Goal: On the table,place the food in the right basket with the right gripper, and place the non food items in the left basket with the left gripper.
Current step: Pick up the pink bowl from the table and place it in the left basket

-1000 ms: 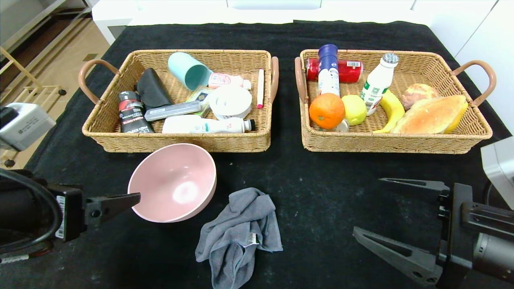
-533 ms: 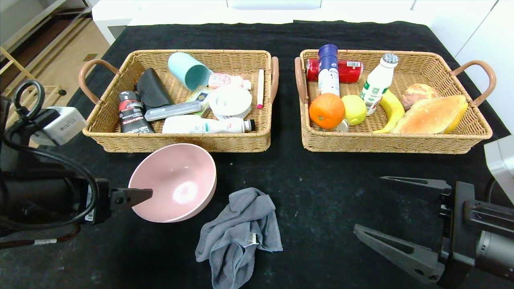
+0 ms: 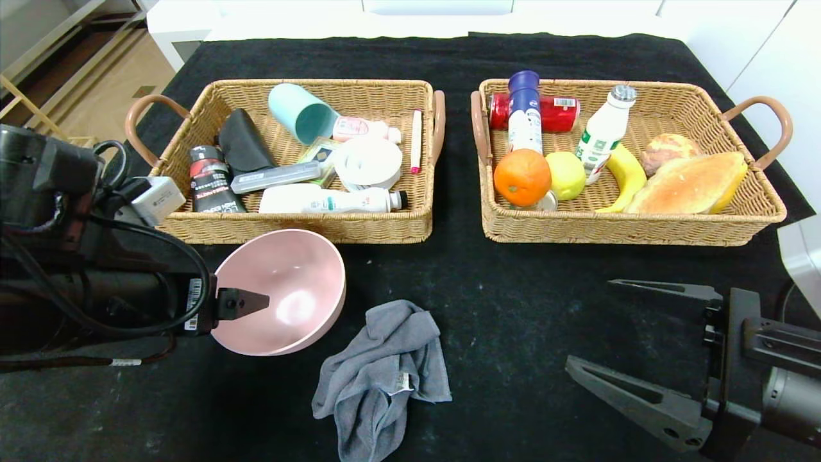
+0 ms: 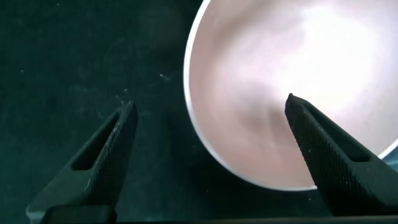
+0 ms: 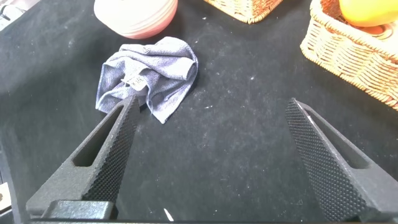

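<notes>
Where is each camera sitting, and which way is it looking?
Head view: on the robot's head, looking forward and down at the table, both baskets, and both arms at the picture's edges.
Left wrist view: on the left arm, looking past the open left gripper, whose fingers straddle the pink bowl's rim.
Right wrist view: on the right arm, looking past the open right gripper at the grey cloth.
All three views show the bowl.

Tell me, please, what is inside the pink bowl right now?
Nothing lies inside the pink bowl; only one finger of the open left pincer reaches over its rim. The cloth lies beside it.
</notes>
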`<state>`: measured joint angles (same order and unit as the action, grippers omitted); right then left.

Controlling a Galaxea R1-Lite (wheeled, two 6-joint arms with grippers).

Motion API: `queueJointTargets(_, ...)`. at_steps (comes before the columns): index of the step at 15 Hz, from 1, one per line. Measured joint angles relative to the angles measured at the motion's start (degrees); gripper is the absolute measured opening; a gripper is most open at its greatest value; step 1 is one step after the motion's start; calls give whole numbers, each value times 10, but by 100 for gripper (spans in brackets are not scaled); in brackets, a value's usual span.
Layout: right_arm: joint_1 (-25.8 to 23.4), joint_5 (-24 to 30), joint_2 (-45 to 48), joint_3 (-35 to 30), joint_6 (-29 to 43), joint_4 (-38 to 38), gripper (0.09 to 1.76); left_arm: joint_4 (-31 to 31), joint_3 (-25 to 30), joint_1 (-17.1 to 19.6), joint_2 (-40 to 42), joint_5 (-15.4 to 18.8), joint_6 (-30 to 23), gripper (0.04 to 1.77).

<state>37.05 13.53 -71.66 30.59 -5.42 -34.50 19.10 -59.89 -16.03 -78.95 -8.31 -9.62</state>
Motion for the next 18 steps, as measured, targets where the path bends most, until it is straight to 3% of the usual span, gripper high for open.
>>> queueJointTargets(15, 0, 0, 0, 0, -1, 0, 171, -42, 12, 0, -45, 4, 0, 172)
queueJointTargets(16, 0, 0, -1, 0, 0, 0, 171, -42, 12, 0, -45, 4, 0, 164)
queueJointTargets(18, 0, 0, -1, -1, -1, 0, 171, -42, 12, 0, -47, 4, 0, 130)
